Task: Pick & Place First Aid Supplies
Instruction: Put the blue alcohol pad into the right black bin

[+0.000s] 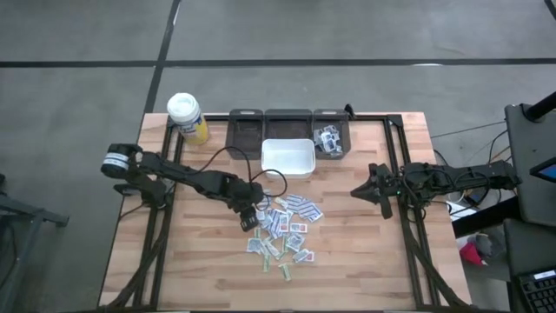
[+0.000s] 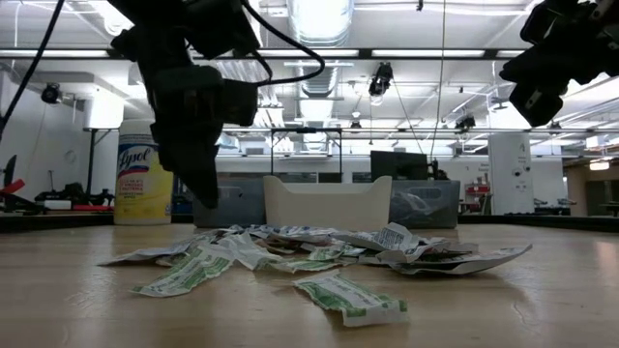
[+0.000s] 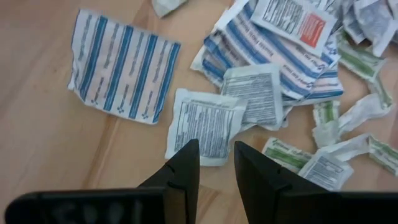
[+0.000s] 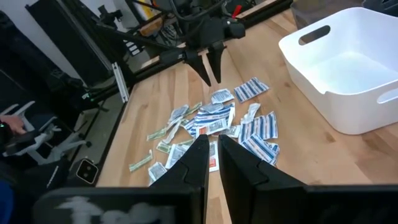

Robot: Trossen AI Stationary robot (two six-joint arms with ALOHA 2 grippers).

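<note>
The first aid supplies (image 1: 282,230) lie in a loose heap of small paper packets on the wooden table, also seen low (image 2: 319,256) and from the right wrist (image 4: 217,124). My left gripper (image 1: 250,217) hangs at the heap's left edge, fingers pointing down, slightly open and clear of the table (image 2: 205,193). In its wrist view my left gripper (image 3: 216,163) stands above a white printed packet (image 3: 205,124); a blue-striped packet (image 3: 121,65) lies apart. My right gripper (image 1: 358,191) waits over the table's right side, its fingers (image 4: 214,146) a narrow gap apart, holding nothing.
A white bin (image 1: 287,158) stands just beyond the heap, with a row of dark trays (image 1: 287,129) behind it; the right tray holds some packets (image 1: 330,139). A white-capped yellow bottle (image 1: 187,117) stands at the far left corner. Bare wood lies near and right of the heap.
</note>
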